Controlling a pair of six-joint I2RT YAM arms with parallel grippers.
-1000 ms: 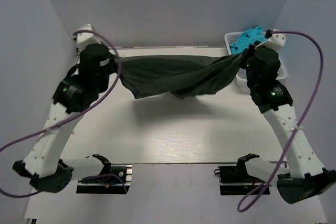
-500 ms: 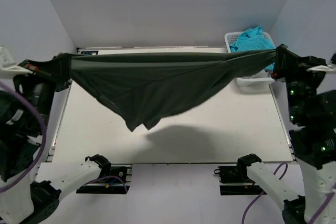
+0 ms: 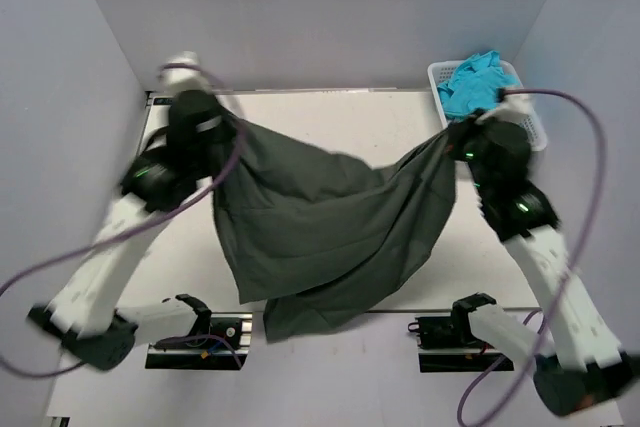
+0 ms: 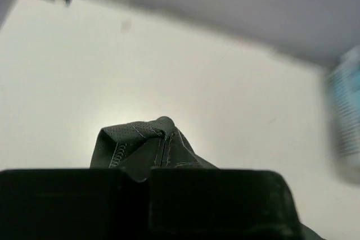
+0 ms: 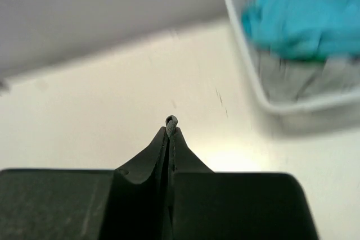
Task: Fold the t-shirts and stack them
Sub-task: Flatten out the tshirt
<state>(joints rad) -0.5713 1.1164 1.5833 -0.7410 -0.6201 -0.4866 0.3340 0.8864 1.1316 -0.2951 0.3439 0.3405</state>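
The dark charcoal-grey t-shirt (image 3: 320,232) hangs between both arms and drapes down over the table's middle and past its near edge. My left gripper (image 3: 232,125) is shut on one corner; a stitched fold of the t-shirt (image 4: 143,141) sticks out past its fingers in the left wrist view. My right gripper (image 3: 447,137) is shut on the other corner; a thin pinch of the t-shirt hem (image 5: 171,122) shows between its fingertips. Turquoise-blue t-shirts (image 3: 474,77) lie bunched in the basket at the back right, also blurred in the right wrist view (image 5: 304,15).
The white lattice basket (image 3: 535,122) stands at the table's (image 3: 380,117) back right corner, close beside my right arm; its rim shows in the right wrist view (image 5: 264,96). Grey walls close in the back and both sides.
Both arms have swung inward and down from a wide, high spread. The shirt, stretched taut in the air half a second ago, now sags and drapes onto the table toward the near edge.
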